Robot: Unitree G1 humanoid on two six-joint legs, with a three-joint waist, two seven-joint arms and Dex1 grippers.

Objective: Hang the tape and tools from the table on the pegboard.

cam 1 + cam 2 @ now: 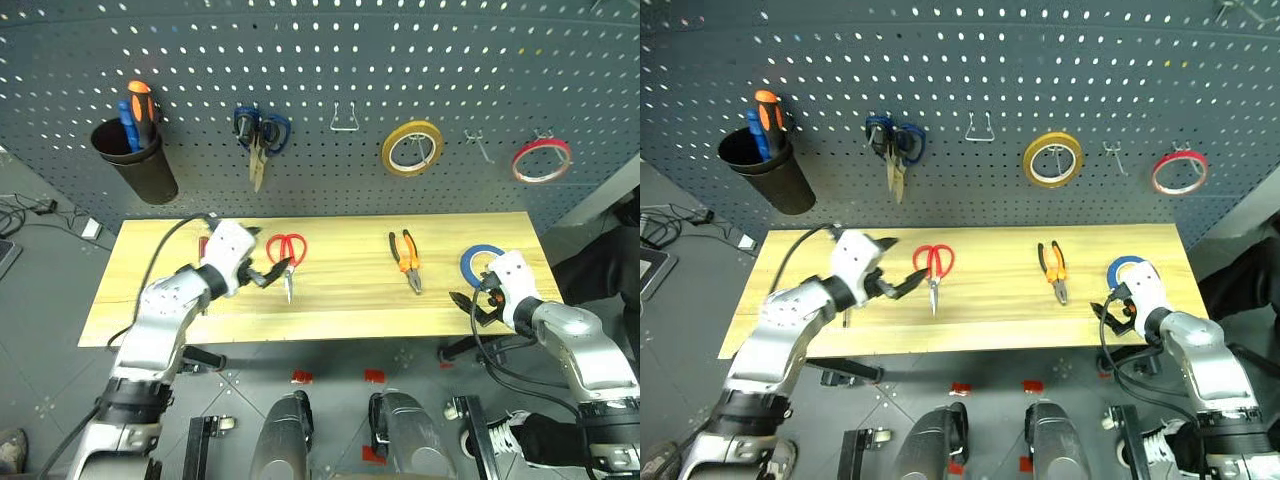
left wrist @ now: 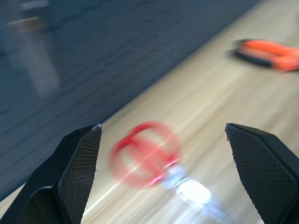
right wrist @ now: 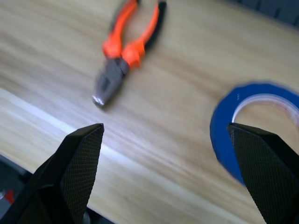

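**Both hands spread, scissors next for the left**

Nearest in the head view is my left hand (image 1: pixel 268 272), fingers spread and empty, just beside the red-looped scissors (image 1: pixel 286 256) on the bench (image 1: pixel 350 315). Their long axis runs from the pegboard (image 1: pixel 330 60) toward the bench's near edge, loops on the pegboard side. Pliers (image 1: pixel 405 260) lie further right of the scissors; blue tape (image 1: pixel 477 262) sits further still, by my right hand (image 1: pixel 472 303), also spread and empty.

Left wrist view: scissors (image 2: pixel 152 158) sit between the fingers (image 2: pixel 79 163), straight ahead.

Right wrist view: tape (image 3: pixel 252 126) lies ahead beside one finger, pliers (image 3: pixel 128 44) beyond.

I judge the left hand nearer the scissors.
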